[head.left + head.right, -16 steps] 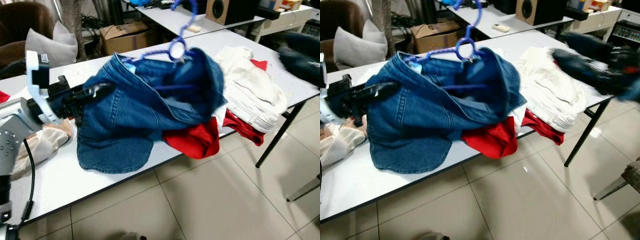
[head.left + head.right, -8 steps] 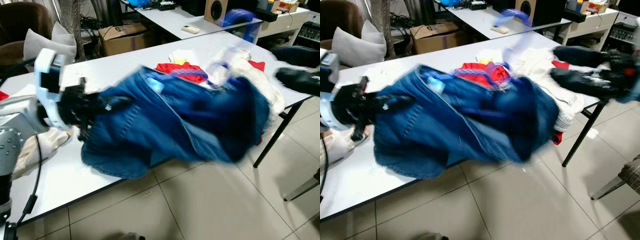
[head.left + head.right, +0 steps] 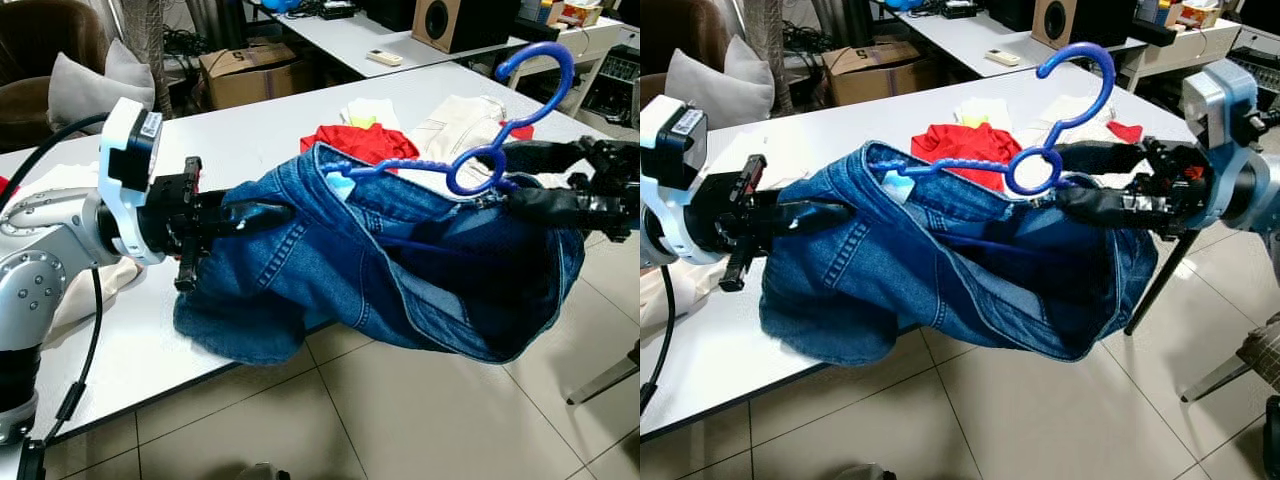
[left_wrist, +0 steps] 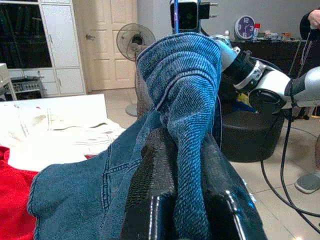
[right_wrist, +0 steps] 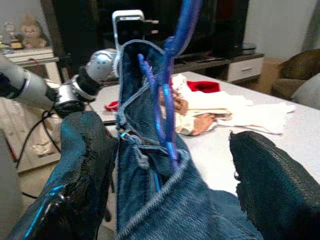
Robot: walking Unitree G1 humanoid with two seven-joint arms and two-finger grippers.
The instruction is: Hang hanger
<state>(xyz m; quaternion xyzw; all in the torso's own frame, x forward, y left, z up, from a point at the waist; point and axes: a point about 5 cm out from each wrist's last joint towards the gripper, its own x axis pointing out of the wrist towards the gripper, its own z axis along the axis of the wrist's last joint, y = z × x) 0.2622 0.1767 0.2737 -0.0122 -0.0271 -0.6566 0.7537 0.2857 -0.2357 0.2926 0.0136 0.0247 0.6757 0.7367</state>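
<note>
The blue hanger [image 3: 1045, 150] stands upright, hook pointing up, its long axis running from one gripper to the other, threaded into the waistband of the denim jeans [image 3: 940, 270]. The left gripper [image 4: 177, 200] has its fingers clamped on a denim fold. The right gripper [image 3: 1090, 185] has its fingers apart around the jeans beside the hanger's ring. The jeans hang off the table [image 3: 250, 130] edge, red cloth [image 3: 970, 140] beyond.

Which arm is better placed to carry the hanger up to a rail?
Probably the right. The right gripper sits just below the blue hanger hook, fingers spread around the jeans waistband. The left gripper is shut on the far end.
</note>
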